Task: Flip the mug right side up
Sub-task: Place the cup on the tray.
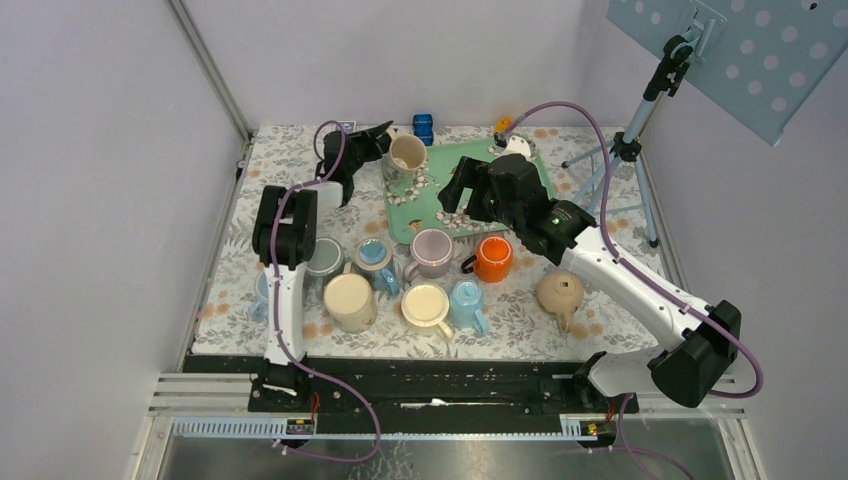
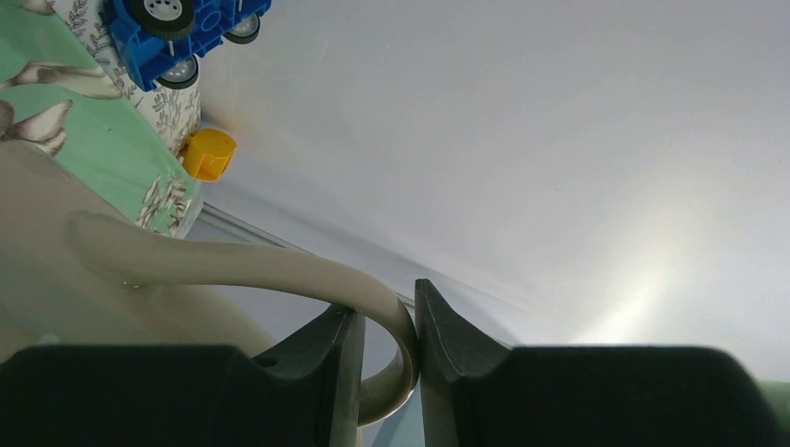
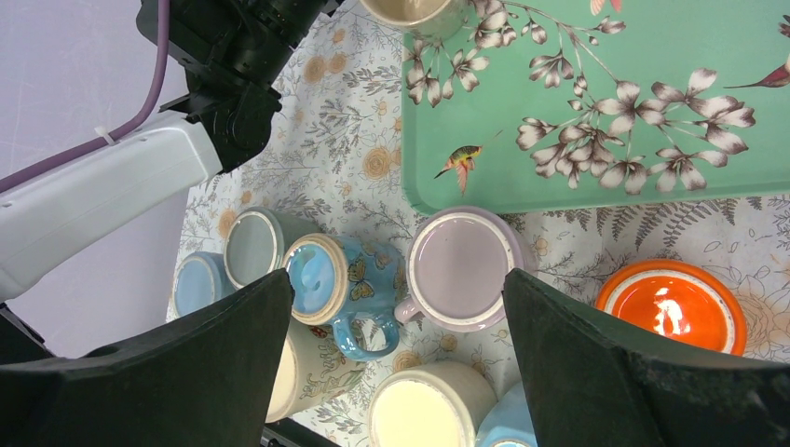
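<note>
Beige ceramic mug (image 1: 407, 153) stands mouth up on the far left corner of the green flowered tray (image 1: 405, 215) – the left gripper (image 2: 387, 317) is at its handle (image 2: 279, 265).

In the left wrist view the 2 black fingers (image 2: 326, 358) stand narrow, one close on either side of the curved handle; I cannot tell whether they pinch it or merely flank it. The right gripper (image 3: 396, 289) is spread wide and holds nothing – it hangs above the near edge of the tray, over a lilac mug (image 3: 463, 268) standing upside down on the floral tablecloth (image 1: 600, 320), just beside the tray. An orange mug (image 3: 674, 305) sits to one side of the lilac one, a blue butterfly mug (image 3: 335, 279) to the other.
</note>
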{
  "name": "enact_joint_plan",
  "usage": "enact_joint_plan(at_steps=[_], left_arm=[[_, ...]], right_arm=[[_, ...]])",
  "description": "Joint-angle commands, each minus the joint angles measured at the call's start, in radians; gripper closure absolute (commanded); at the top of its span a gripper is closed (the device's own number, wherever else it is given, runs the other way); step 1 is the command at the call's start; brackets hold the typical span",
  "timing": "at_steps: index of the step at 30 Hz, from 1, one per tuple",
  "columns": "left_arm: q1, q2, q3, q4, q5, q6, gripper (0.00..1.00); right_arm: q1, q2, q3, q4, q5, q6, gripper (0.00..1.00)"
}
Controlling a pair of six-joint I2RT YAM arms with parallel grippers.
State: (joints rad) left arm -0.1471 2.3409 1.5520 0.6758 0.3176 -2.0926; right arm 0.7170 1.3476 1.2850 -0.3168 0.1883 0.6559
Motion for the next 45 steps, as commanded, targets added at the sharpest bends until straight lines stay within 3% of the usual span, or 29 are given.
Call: enact_joint_plan(at_steps=[1,20,32,38,45], left_arm=[[0.002,0.06,0.039,-0.07,-0.02,-0.241,0.72],[0.018,0.115,0.104,-0.095,-0.03,-0.212,0.61],[0.036,0.098,0.139,-0.116,-0.025,-0.152,0.37],[0.055,0.052,0.16,-0.163,-0.027,-0.071,0.02],[0.082,-0.032,0.198,-0.335,-0.052,0.091,0.01]], right_arm=[[-0.005,-0.009,0.013,0.007,-0.005,0.002,0.1],[-0.005,-0.008,0.001,0.016,-0.006,-0.004,0.1],[-0.005,-0.017,-0.006,0.028,-0.012,-0.001,0.1],[-0.004,-0.028,-0.013,0.032,-0.014,0.0,0.1],[-0.005,-0.044,-0.03,0.041,-0.022,0.001,0.07]])
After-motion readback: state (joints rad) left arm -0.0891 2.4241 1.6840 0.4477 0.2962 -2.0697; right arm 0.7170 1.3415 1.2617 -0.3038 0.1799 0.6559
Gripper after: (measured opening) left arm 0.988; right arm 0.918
